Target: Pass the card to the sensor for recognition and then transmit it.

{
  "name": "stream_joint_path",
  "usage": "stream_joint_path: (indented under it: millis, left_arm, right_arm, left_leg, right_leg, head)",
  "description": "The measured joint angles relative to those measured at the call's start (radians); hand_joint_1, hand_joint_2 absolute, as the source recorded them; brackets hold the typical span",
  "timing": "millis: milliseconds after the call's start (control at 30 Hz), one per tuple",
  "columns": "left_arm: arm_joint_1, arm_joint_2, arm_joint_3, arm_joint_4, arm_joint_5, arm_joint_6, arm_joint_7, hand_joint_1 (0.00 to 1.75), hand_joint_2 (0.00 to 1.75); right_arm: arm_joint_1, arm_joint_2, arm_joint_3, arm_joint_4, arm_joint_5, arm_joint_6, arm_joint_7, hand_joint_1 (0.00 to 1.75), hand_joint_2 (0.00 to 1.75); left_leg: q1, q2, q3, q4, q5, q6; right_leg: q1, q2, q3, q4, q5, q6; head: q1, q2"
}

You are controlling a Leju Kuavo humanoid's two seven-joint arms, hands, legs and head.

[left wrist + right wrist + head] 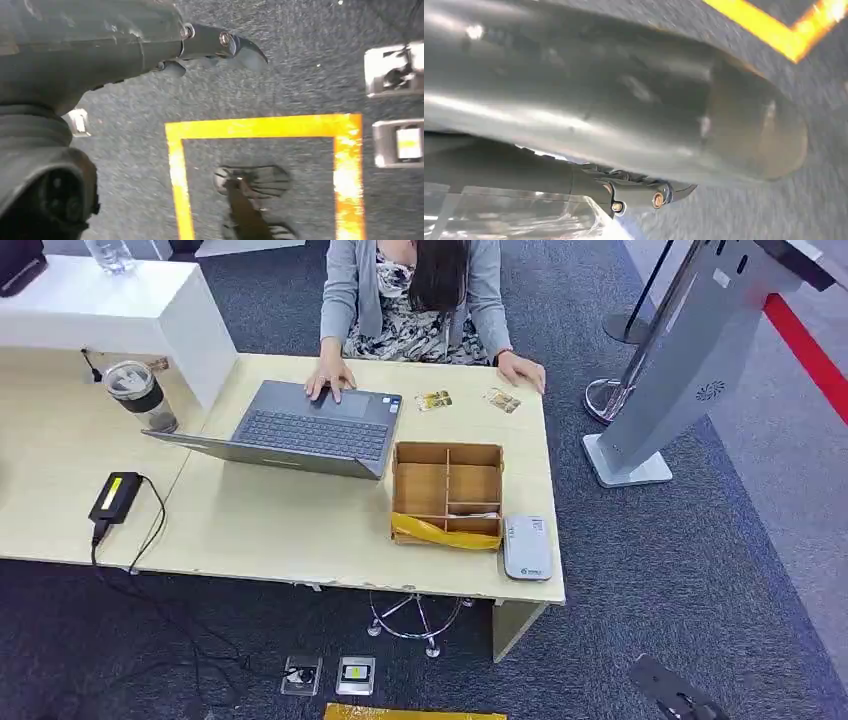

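Note:
Two small cards (433, 400) (502, 400) lie flat on the far side of the light wooden table (300, 530), close to a seated person's hand (522, 370). A white card sensor (527, 547) sits at the table's near right corner, beside a wooden divided box (447, 490). My left hand (220, 47) hangs over the carpet, fingers stretched out, holding nothing. My right hand (644, 192) also hangs low over the carpet with nothing in it; its dark shape (680, 695) shows at the bottom right of the head view, well short of the table.
An open grey laptop (300, 430) lies under the person's other hand (330, 380). A yellow strip (445, 533) lies across the box's front. A cup (140, 395) and a power brick (115, 497) are at left. A grey kiosk stand (680, 370) rises at right. Yellow floor tape (260, 127) marks the carpet.

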Motion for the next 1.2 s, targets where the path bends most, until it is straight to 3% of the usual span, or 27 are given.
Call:
stream_joint_path:
  millis: [67, 100, 133, 167, 200, 233, 267, 300, 333, 467, 567, 800, 833, 1200]
  left_arm:
    - [0.001, -0.008, 0.011, 0.0, 0.034, 0.009, -0.011, 0.0, 0.0]
    - [-0.002, -0.012, 0.022, 0.0, 0.05, 0.011, -0.013, 0.0, 0.0]
    - [-0.003, -0.015, 0.031, 0.0, 0.065, 0.011, -0.015, 0.0, 0.0]
    - [-0.002, -0.018, 0.037, 0.0, 0.076, 0.008, -0.021, 0.0, 0.0]
    - [0.0, -0.021, 0.042, 0.0, 0.082, 0.005, -0.024, 0.0, 0.0]
    - [0.003, -0.027, 0.051, -0.001, 0.09, -0.005, -0.03, 0.0, 0.0]
    - [0.007, -0.03, 0.056, -0.001, 0.095, -0.011, -0.034, 0.0, 0.0]
    - [0.01, -0.031, 0.058, 0.0, 0.099, -0.014, -0.038, 0.0, 0.0]
    - [0.016, -0.031, 0.063, 0.0, 0.103, -0.019, -0.042, 0.0, 1.75]
    - [0.015, -0.031, 0.088, 0.0, 0.107, -0.025, -0.053, 0.0, 1.75]
    - [0.016, -0.037, 0.101, -0.001, 0.107, -0.029, -0.053, 0.0, 1.75]
    - [0.016, -0.039, 0.123, 0.0, 0.106, -0.027, -0.053, 0.0, 1.75]
    - [0.017, -0.039, 0.123, 0.0, 0.106, -0.027, -0.054, 0.0, 0.0]
    - [0.016, -0.038, 0.13, 0.0, 0.1, -0.03, -0.054, 0.0, 0.0]
  right_arm:
    - [-0.147, 0.011, -0.014, 0.082, 0.074, -0.143, -0.118, 0.0, 0.0]
    - [-0.213, 0.011, -0.033, 0.153, 0.095, -0.204, -0.25, 0.0, 0.0]
    - [-0.253, 0.01, -0.058, 0.255, 0.094, -0.249, -0.43, 0.0, 0.0]
    - [-0.288, 0.007, -0.082, 0.367, 0.074, -0.263, -0.577, 0.0, 0.0]
    - [-0.322, 0.007, -0.097, 0.448, 0.058, -0.264, -0.646, 0.0, 0.0]
    - [-0.342, 0.009, -0.122, 0.635, 0.024, -0.264, -0.727, 0.0, 0.0]
    - [-0.351, 0.009, -0.136, 0.759, 0.01, -0.264, -0.716, 0.0, 1.75]
    - [-0.348, 0.009, -0.143, 0.851, 0.001, -0.264, -0.673, 0.0, 1.75]
    - [-0.351, 0.009, -0.144, 0.908, -0.006, -0.263, -0.654, 0.0, 1.75]
    - [-0.409, 0.017, -0.186, 1.048, -0.033, -0.25, -0.632, 0.0, 1.75]
    - [-0.425, 0.019, -0.209, 1.161, -0.039, -0.245, -0.612, 0.0, 1.75]
    - [-0.449, 0.031, -0.245, 1.289, -0.038, -0.24, -0.596, 0.0, 1.75]
    - [-0.449, 0.033, -0.247, 1.295, -0.039, -0.239, -0.593, 0.0, 1.75]
    - [-0.462, 0.034, -0.283, 1.361, -0.059, -0.243, -0.573, 0.0, 1.75]
  left_leg:
    - [-0.002, 0.017, 0.003, 0.0, 0.0, -0.001]
    - [-0.002, 0.021, 0.003, 0.0, 0.0, 0.0]
    - [-0.002, 0.021, 0.004, 0.0, 0.0, 0.0]
    - [-0.001, 0.019, 0.004, 0.0, 0.001, 0.001]
    - [-0.001, 0.017, 0.004, 0.001, 0.001, 0.001]
    - [-0.001, 0.011, 0.003, 0.001, 0.002, 0.002]
    - [-0.001, 0.004, 0.002, 0.001, 0.001, 0.003]
    - [-0.001, -0.002, 0.0, 0.001, 0.001, 0.003]
    - [-0.002, -0.003, -0.002, 0.001, 0.001, 0.003]
    - [-0.002, 0.009, -0.001, 0.0, -0.001, 0.003]
    - [-0.001, 0.007, -0.002, 0.0, -0.001, 0.003]
    - [-0.001, 0.006, -0.001, 0.0, -0.002, 0.002]
    - [-0.001, 0.006, -0.001, 0.0, -0.002, 0.002]
    - [-0.001, 0.006, 0.0, 0.0, -0.002, 0.002]
  right_leg:
    - [-0.002, 0.017, -0.01, 0.0, 0.006, 0.0]
    - [-0.002, 0.021, -0.013, -0.001, 0.007, 0.001]
    - [-0.002, 0.021, -0.012, -0.001, 0.007, 0.001]
    - [-0.001, 0.019, -0.009, -0.002, 0.007, 0.001]
    - [-0.001, 0.016, -0.008, -0.003, 0.007, 0.002]
    - [-0.001, 0.012, -0.004, -0.003, 0.007, 0.002]
    - [-0.001, 0.005, -0.002, -0.004, 0.005, 0.003]
    - [-0.001, -0.001, -0.001, -0.004, 0.005, 0.004]
    - [-0.002, -0.002, -0.002, -0.003, 0.004, 0.004]
    - [-0.002, 0.011, -0.009, -0.003, 0.004, 0.003]
    - [-0.001, 0.007, -0.007, -0.003, 0.003, 0.003]
    - [-0.001, 0.006, -0.006, -0.003, 0.003, 0.003]
    - [-0.001, 0.006, -0.006, -0.003, 0.003, 0.003]
    - [-0.002, 0.005, -0.005, -0.003, 0.003, 0.003]
  head:
    - [-0.002, 0.0]
    - [-0.002, 0.0]
    - [-0.001, 0.0]
    - [0.0, 0.0]
    - [-0.001, 0.0]
    - [0.0, 0.0]
    - [0.0, 0.0]
    - [0.001, 0.0]
    - [0.0, 0.0]
    - [-0.001, 0.0]
    - [0.0, 0.0]
    - [0.0, 0.0]
    - [-0.001, 0.0]
    - [-0.001, 0.0]
